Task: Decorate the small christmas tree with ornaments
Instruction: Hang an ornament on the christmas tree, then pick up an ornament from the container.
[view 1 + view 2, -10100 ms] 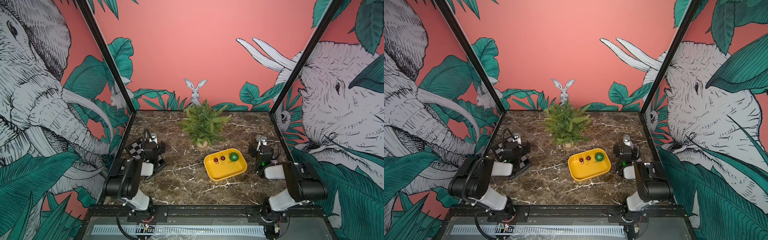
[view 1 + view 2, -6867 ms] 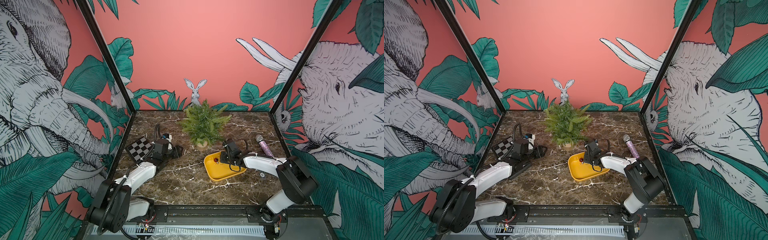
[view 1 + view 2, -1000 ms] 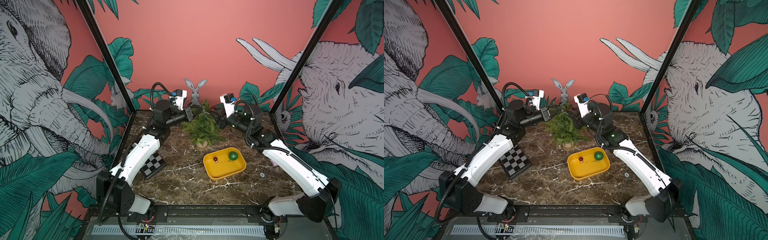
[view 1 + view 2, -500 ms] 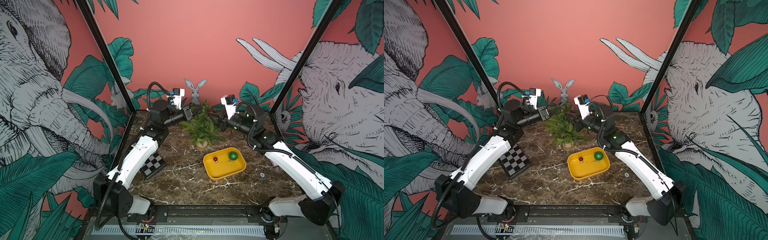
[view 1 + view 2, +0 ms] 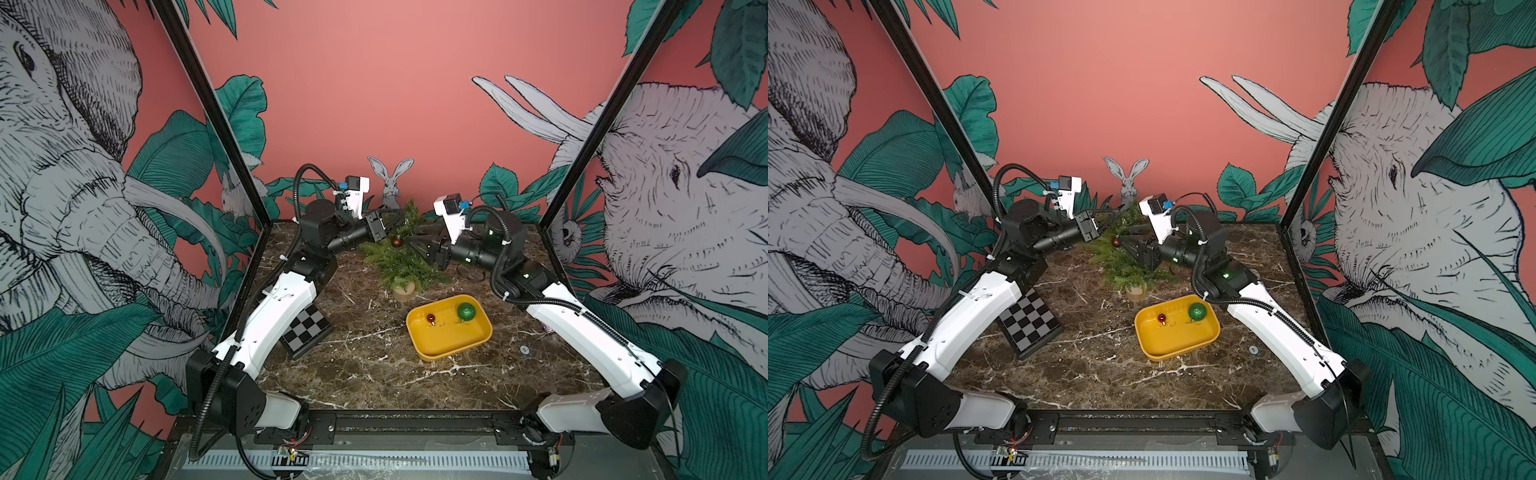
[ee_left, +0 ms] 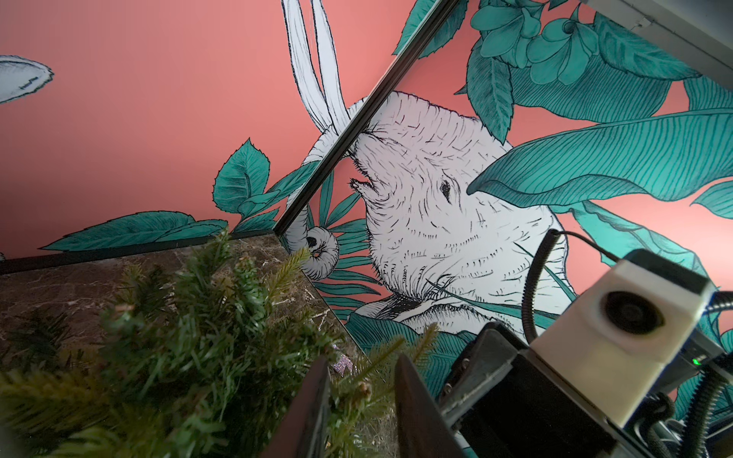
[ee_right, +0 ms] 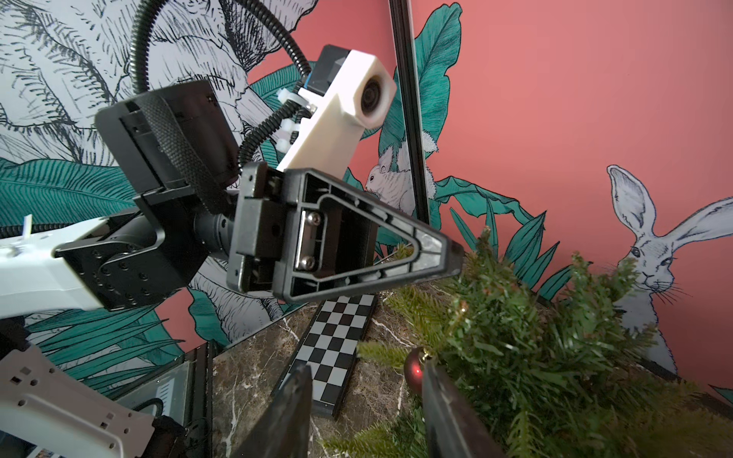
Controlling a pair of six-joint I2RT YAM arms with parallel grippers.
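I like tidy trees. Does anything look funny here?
Nothing spilled or broken. The small christmas tree stands upright with one red ball hung. Only a tiny ring lies loose on the table, near the yellow tray.

Before tree, tray with ornaments

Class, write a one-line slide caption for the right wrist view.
Red ball hanging on the small tree, close to the open right pincer.

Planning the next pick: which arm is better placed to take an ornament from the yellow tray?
Probably right: the yellow tray lies nearer the right gripper; the left gripper is across the tree.
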